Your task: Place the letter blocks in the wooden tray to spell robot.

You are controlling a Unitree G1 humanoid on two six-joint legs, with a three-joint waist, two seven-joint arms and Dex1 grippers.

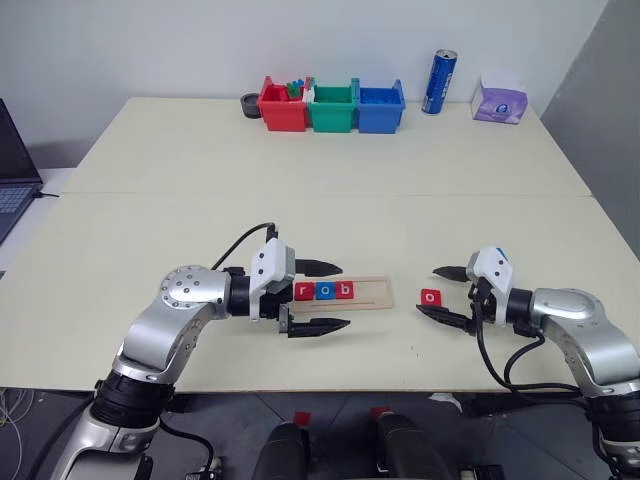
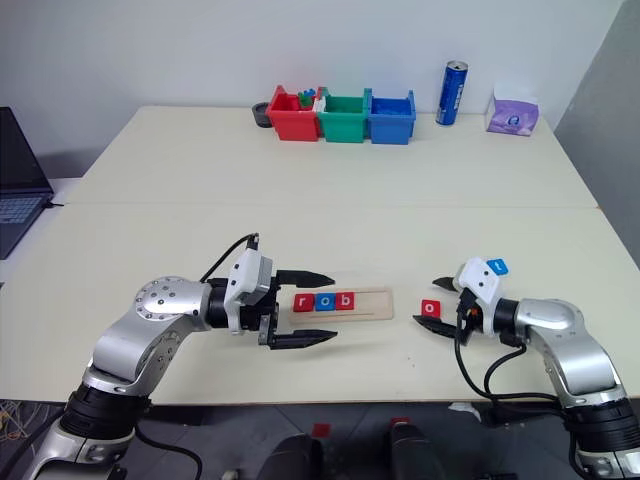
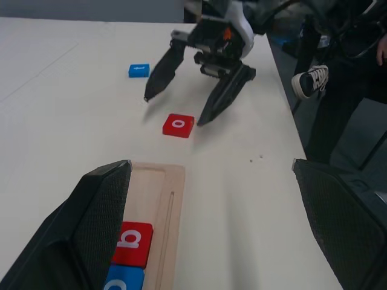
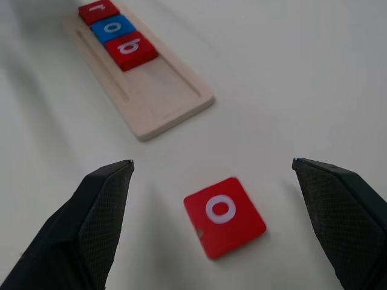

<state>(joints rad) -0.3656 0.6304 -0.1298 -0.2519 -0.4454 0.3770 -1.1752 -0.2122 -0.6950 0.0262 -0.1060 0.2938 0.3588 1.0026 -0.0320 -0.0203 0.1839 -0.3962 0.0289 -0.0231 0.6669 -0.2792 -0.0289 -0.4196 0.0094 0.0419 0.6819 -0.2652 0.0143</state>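
Right wrist view shows the right gripper spread wide around the red "o" block, ready to pinch it. Left gripper, wide and empty, waits beside the wooden tray at its left end.

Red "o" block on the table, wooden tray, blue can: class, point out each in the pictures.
red "o" block (image 4: 224, 215): right wrist view, on its top face at the letter.
wooden tray (image 1: 374, 293): left eye view, on its bare right end.
blue can (image 1: 439, 82): left eye view, mid-body.

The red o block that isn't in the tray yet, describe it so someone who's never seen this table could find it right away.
Find the wooden tray near the table's front edge, holding r, o, b. Just past its empty end, the red o block lies flat on the bare table, between the right hand's open fingers. It is the one red tile outside the tray.
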